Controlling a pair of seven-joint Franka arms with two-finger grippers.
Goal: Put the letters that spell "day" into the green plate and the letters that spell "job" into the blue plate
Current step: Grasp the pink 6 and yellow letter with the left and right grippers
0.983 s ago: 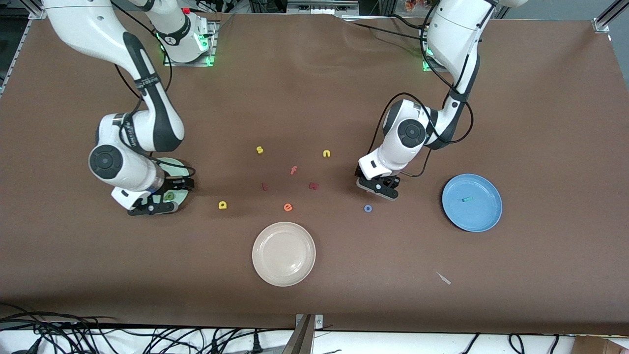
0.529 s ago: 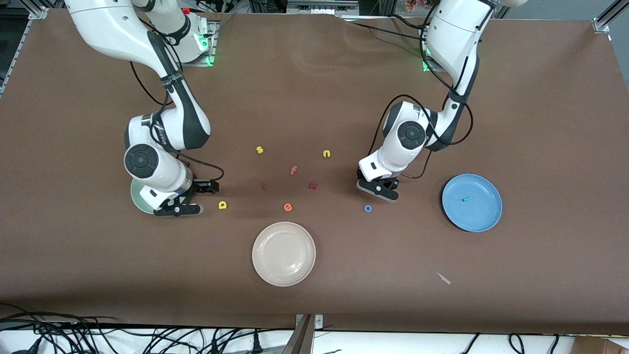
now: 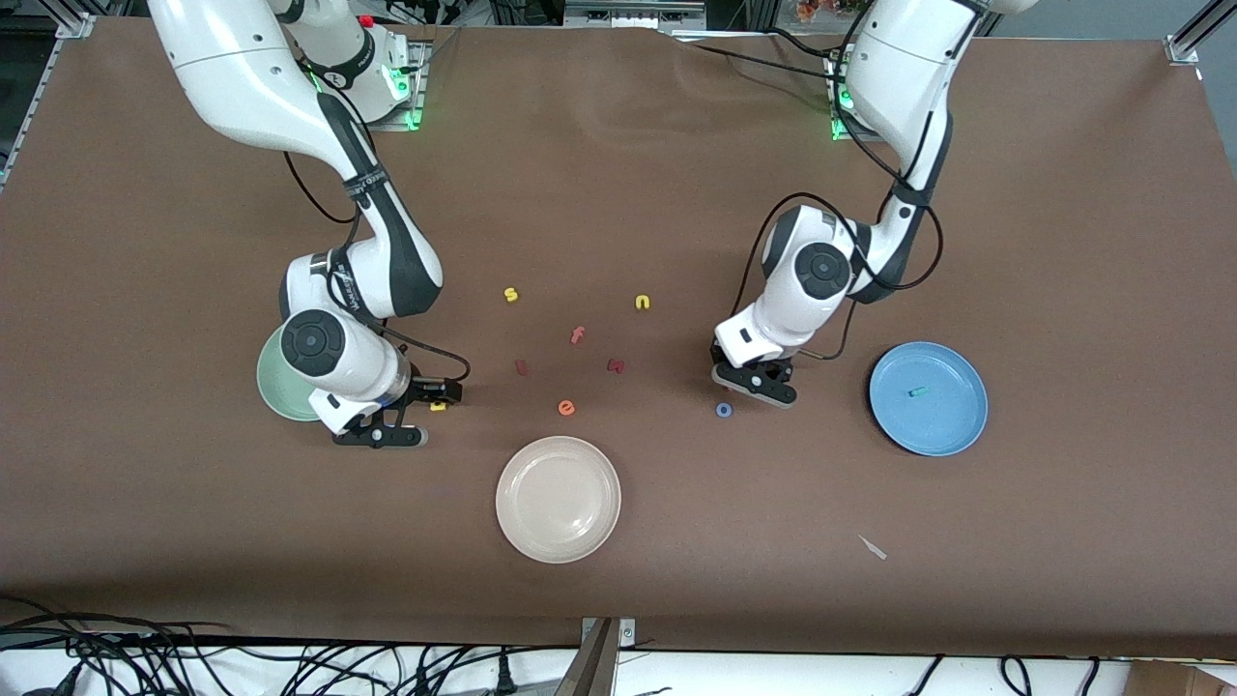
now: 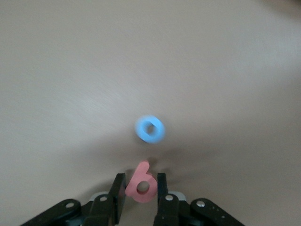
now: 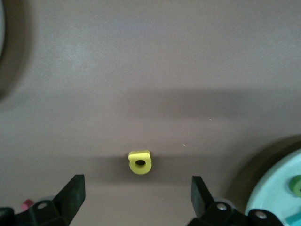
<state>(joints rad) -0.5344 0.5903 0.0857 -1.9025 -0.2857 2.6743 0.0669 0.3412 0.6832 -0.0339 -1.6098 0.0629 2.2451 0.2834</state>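
Note:
My left gripper [image 3: 757, 384] is shut on the red-pink b [image 4: 142, 184], low over the table, just short of the blue ring o [image 4: 150, 130] [image 3: 723, 410]. The blue plate [image 3: 952, 425] lies toward the left arm's end and holds the teal j [image 3: 918, 391]. My right gripper [image 3: 410, 415] hangs open over the yellow a [image 5: 139, 162] [image 3: 439, 406], one finger to each side of it, not touching. The green plate [image 3: 273, 387] lies beside it, partly hidden by the right arm, with the dark green d [image 5: 296, 184] in it.
A cream-white plate [image 3: 558, 499] lies nearer the front camera at mid-table. Loose letters lie between the arms: yellow s [image 3: 510, 295], yellow n [image 3: 642, 303], pink f [image 3: 577, 335], orange e [image 3: 566, 408] and two small red pieces [image 3: 521, 366] [image 3: 616, 365].
My right gripper moved off the green plate, still open, to the yellow a. My left gripper closed on the red-pink b and shifted slightly toward the blue o.

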